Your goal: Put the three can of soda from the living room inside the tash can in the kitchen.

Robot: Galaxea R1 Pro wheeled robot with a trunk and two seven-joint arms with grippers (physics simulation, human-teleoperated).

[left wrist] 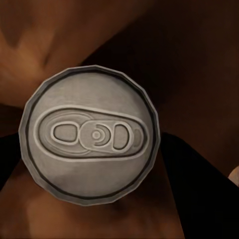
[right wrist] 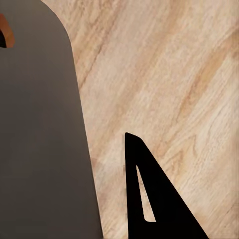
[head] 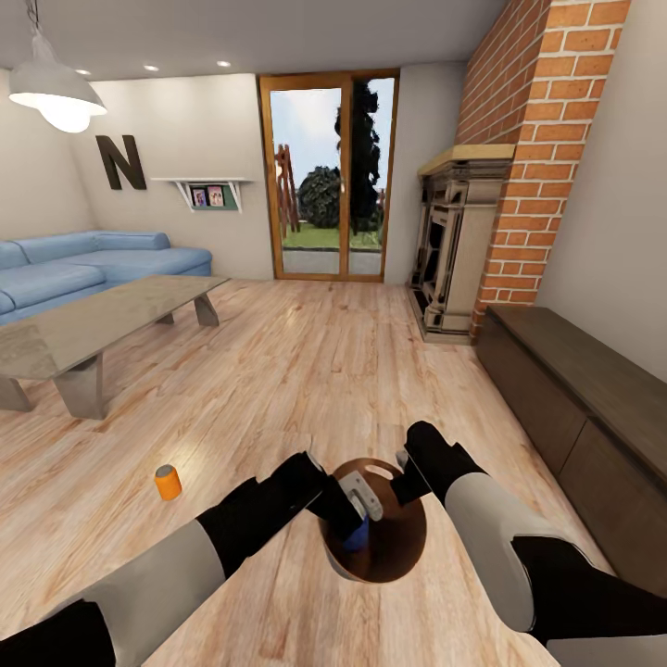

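Item: blue soda can [head: 358,535], in the left gripper [head: 357,519], hanging over the open mouth of the trash can [head: 398,547]. The bin sits on the plank floor [head: 306,371] of the living room, near, just right of centre. The can is inside the bin's rim line; how deep cannot be told.

Axis: upright, grey top toward the wrist; the left wrist view looks straight onto the lid [left wrist: 89,134] with brown bin interior [left wrist: 199,64] behind.

Jaws, left: clamped on the blue can, judged from its fixed place under the camera.

Right gripper [head: 404,468]: at the bin's far-right rim, holding its grey wall [right wrist: 40,139] by the look of it; jaw state cannot be told.

Item: orange soda can [head: 168,483], upright on the floor, left, well apart from the bin; left arm nearer.

Judgement: release drops the can in.
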